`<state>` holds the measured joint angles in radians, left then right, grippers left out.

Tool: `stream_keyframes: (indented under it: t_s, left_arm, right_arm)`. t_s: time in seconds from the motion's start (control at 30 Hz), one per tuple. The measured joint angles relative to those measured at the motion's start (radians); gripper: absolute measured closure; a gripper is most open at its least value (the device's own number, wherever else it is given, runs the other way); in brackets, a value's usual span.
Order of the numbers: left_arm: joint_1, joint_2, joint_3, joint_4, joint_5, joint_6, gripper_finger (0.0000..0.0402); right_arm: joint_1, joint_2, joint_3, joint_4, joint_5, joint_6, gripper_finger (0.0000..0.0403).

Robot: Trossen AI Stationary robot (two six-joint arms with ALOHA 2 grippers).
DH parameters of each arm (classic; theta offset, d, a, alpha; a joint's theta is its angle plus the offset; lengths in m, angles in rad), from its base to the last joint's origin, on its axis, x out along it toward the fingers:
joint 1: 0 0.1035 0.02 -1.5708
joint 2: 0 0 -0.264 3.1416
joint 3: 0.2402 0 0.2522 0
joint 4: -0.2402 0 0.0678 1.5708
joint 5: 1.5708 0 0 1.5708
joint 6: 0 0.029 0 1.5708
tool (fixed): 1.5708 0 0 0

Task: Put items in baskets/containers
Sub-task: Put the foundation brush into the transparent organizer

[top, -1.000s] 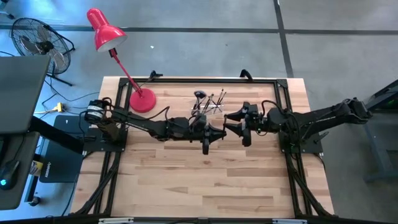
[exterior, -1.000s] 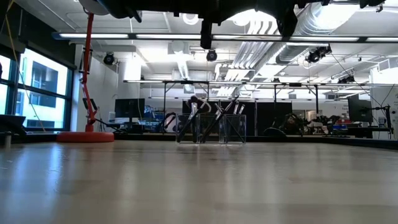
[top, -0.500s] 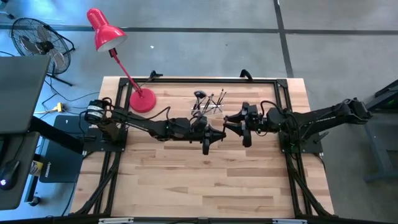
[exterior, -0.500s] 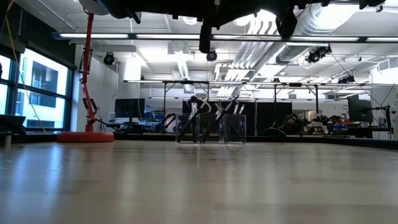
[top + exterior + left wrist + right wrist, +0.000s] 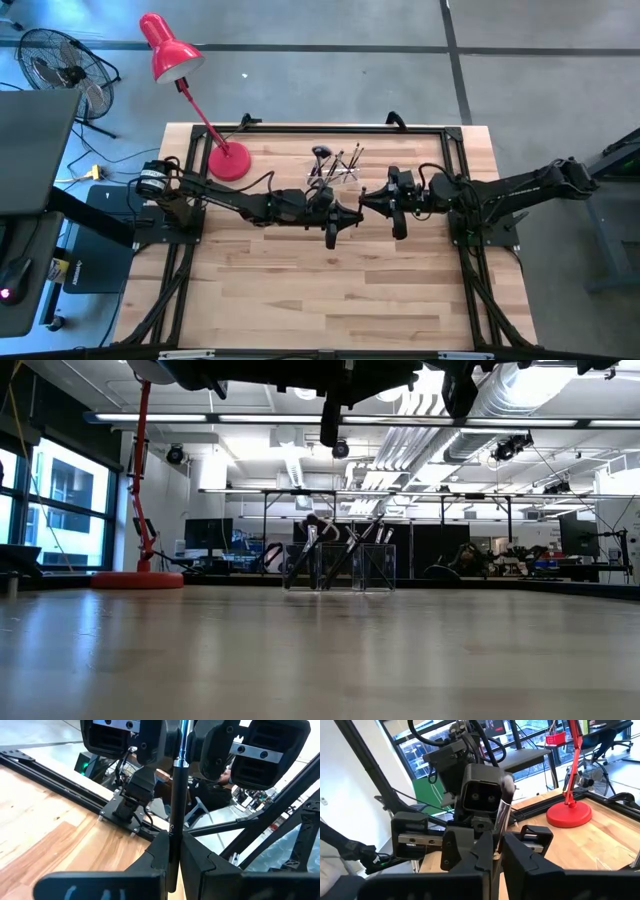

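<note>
The right tool (image 5: 362, 200), spread wide a second ago, has now clenched on the upper part of a single makeup brush (image 5: 176, 795) that the left tool (image 5: 352, 214) also clamps lower down its dark handle, so both tools grip one brush, held up off the counter (image 5: 300, 290) just in front of the clear holder (image 5: 335, 168). In the left wrist view the right tool's fingers (image 5: 150, 742) press the brush's silvery ferrule from both sides; in the right wrist view the brush (image 5: 500, 820) rises between that arm's own dark fingers (image 5: 517, 855) toward the left arm's wrist camera. The left tool has not changed its grip or place. The holder stands near the counter's far edge with the other brushes (image 5: 320, 550) leaning inside it, one with a dark fan head, well clear of both tools. The red desk lamp (image 5: 228, 160) stands left of the holder, its round base on the counter, nothing lying between.
</note>
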<state>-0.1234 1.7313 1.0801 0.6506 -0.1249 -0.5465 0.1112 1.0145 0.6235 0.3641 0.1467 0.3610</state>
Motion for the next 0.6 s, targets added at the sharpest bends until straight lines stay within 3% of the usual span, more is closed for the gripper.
stream_keyframes:
  t_s: [0.6]
  left_arm:
    - [0.006, 0.0, 0.0, -0.03, 0.003, 0.0, 0.0354]
  right_arm:
    - [0.0, 0.001, 0.0, -0.008, -0.007, -0.006, 0.0388]
